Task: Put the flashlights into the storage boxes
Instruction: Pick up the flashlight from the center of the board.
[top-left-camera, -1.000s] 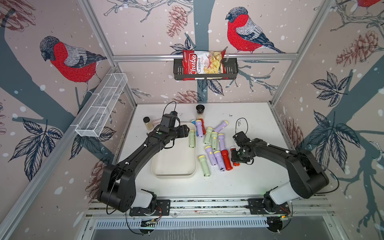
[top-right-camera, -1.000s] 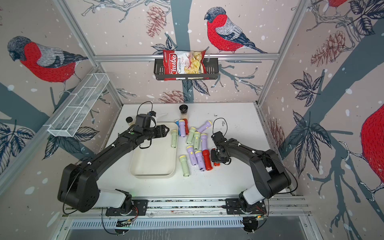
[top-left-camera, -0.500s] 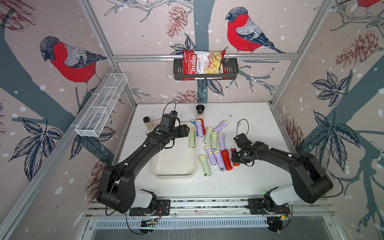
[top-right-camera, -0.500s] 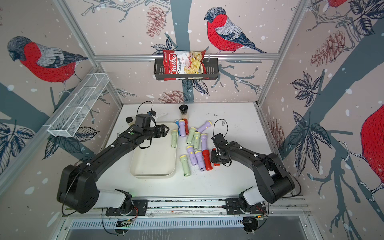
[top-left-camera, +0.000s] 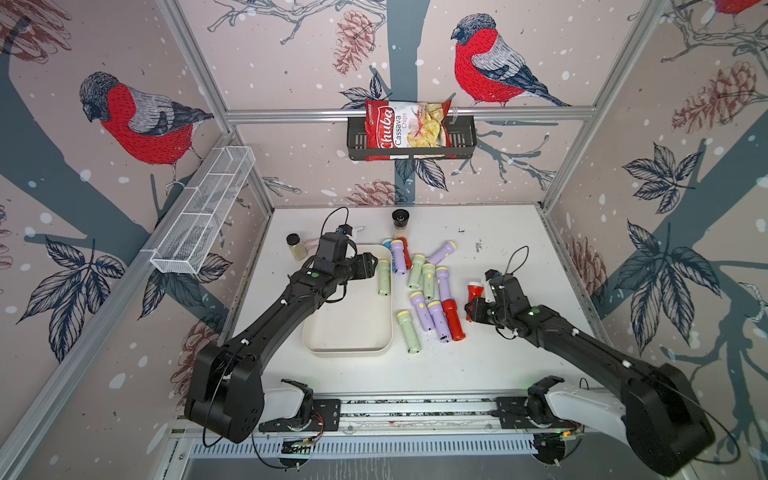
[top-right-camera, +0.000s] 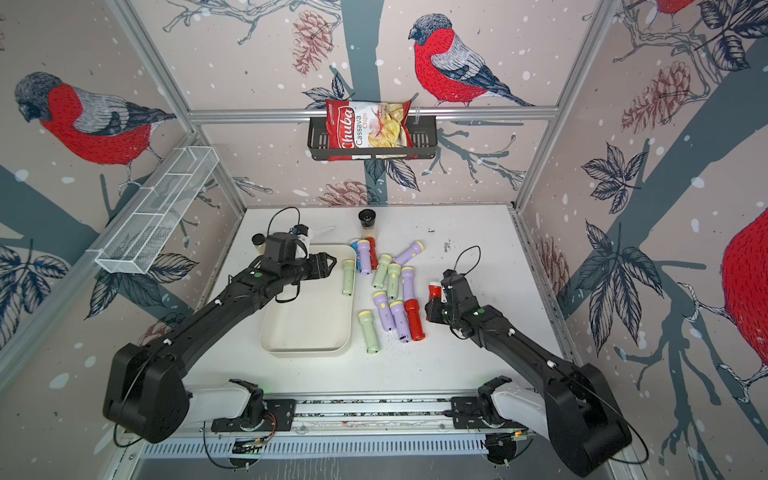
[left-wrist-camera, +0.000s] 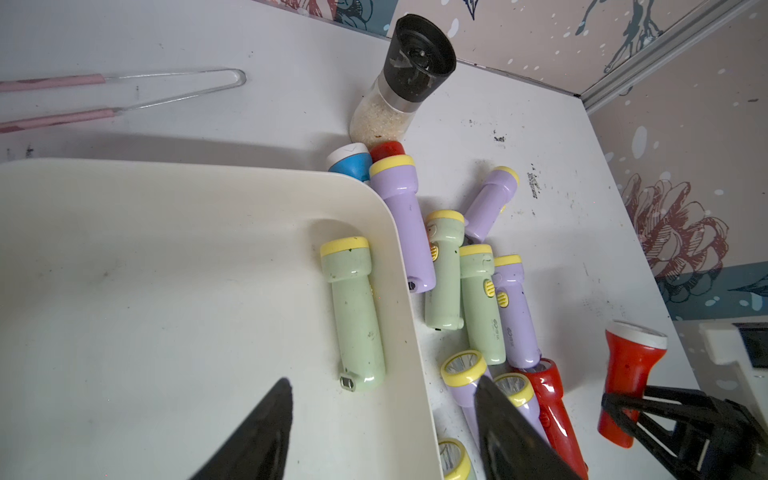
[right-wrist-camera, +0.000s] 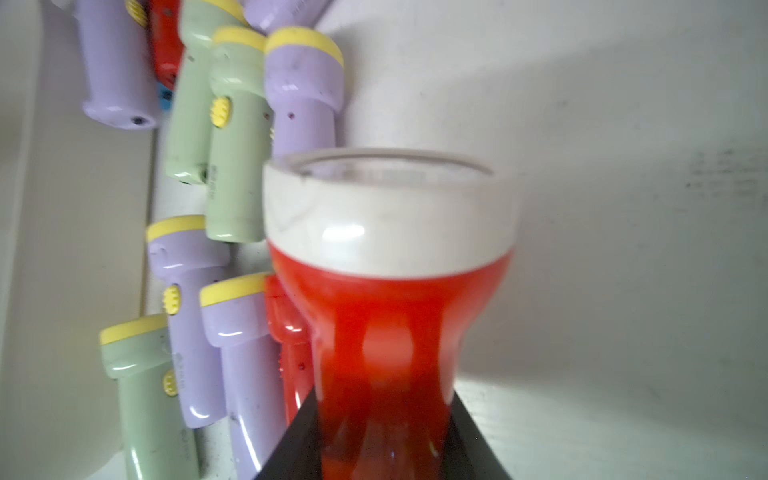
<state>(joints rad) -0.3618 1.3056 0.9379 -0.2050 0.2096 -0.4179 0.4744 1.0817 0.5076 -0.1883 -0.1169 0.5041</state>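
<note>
Clamping a red flashlight (right-wrist-camera: 386, 291), right gripper (right-wrist-camera: 382, 415) flanks the loose flashlights (top-left-camera: 427, 281); left gripper (left-wrist-camera: 382, 380) hangs half-open above tray (left-wrist-camera: 124, 291).

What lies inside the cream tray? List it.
One pale green flashlight lies along the tray's wall; nothing else shows. The left arm covers part of its floor in both top views.

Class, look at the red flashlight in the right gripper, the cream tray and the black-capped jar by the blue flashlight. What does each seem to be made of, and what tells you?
The red flashlight: glossy moulded plastic; sharp highlights.
The tray: matte cream plastic, probably; soft sheen, rounded corners.
The jar: clear body, glass or clear plastic, grains showing through; black cap likely plastic.
</note>
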